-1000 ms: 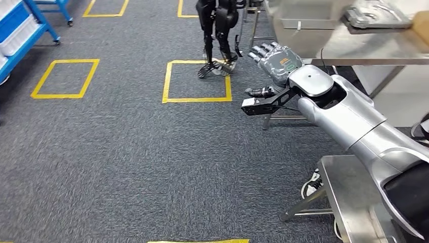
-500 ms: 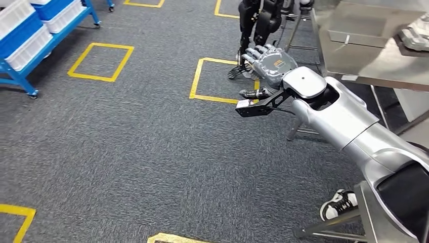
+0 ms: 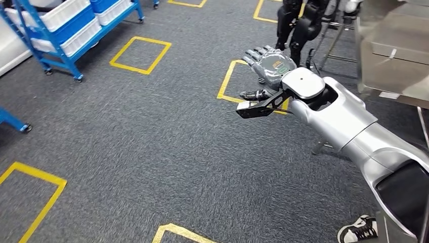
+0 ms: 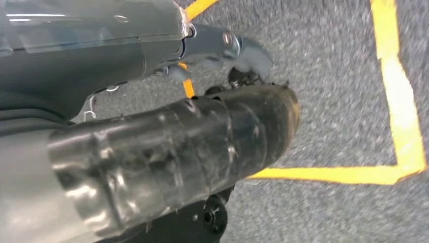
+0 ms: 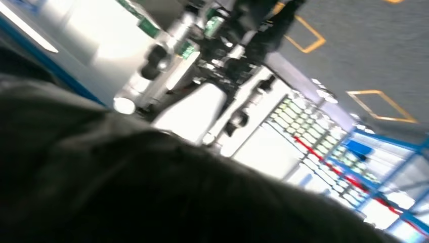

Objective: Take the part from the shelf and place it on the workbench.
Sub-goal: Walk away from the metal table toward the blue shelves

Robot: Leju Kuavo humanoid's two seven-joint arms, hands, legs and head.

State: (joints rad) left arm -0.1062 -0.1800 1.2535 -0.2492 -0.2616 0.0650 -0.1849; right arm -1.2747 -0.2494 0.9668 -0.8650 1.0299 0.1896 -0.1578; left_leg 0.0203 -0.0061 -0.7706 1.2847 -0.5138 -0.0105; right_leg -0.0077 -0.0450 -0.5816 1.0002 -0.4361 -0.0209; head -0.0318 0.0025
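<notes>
Grey carpet (image 3: 126, 152) with yellow taped squares (image 3: 140, 48) is lying under the right hand (image 3: 268, 63), which is hanging spread and holding nothing, steel table (image 3: 392, 55) beside it, blue shelf (image 3: 76, 25) well apart. Whether the left hand is spread or curled, I cannot tell.

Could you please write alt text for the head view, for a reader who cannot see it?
The robot's silver right arm reaches forward over grey carpet, its right hand raised, fingers spread, holding nothing. Yellow tape squares mark the floor, and a blue shelf with white and blue bins stands at far left. A steel workbench sits at right.
</notes>
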